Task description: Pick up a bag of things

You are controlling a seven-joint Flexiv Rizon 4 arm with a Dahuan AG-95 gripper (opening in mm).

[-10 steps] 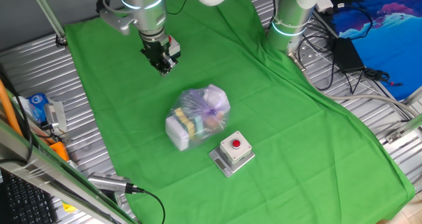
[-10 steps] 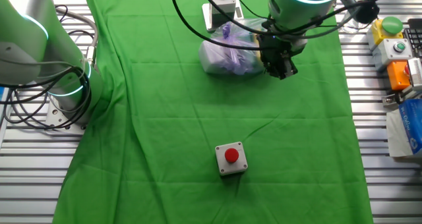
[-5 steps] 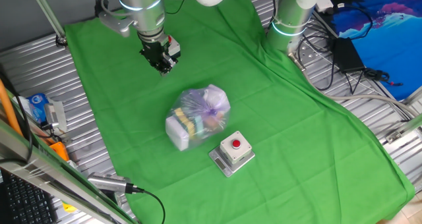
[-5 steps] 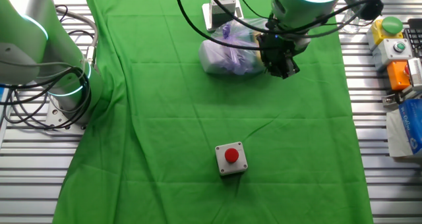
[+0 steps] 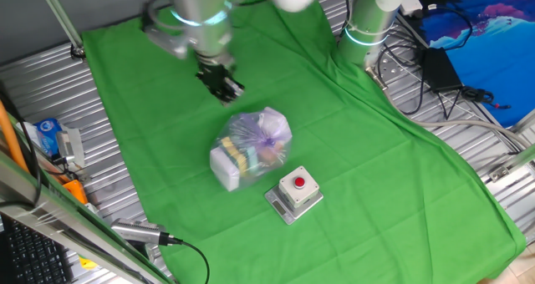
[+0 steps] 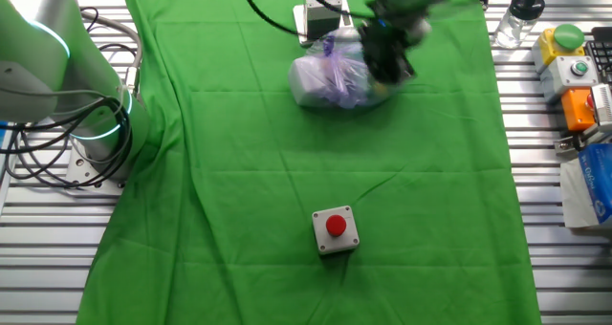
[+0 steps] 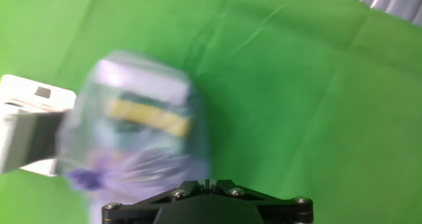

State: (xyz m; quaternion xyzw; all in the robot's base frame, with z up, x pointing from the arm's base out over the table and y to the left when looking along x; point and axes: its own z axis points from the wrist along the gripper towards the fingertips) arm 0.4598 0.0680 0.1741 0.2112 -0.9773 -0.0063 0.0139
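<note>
The gripper [image 5: 226, 87] hung above the green cloth [image 5: 368, 175], blurred in both fixed views, its fingers closed; it had nothing visibly in its grasp. In the hand view the black fingers showed along the bottom edge, with their tips closed together.

The bag of things [image 5: 251, 148] lay on the cloth just beside the gripper, apart from it in one fixed view. In the other fixed view the gripper [image 6: 386, 55] overlapped the edge of the bag [image 6: 330, 76], and whether they touched could not be told. Through the clear plastic a white block, a yellow-green sponge and purple bits were visible. In the hand view the bag [image 7: 132, 128] sat ahead of the hand, blurred.

A grey box with a red button [image 5: 295, 192] stood just beyond the bag from the gripper, close against the bag. In the hand view it [image 7: 30, 128] showed at the left edge, partly behind the bag. A second red-button box [image 6: 335, 231] sat well apart from the gripper on the cloth.
</note>
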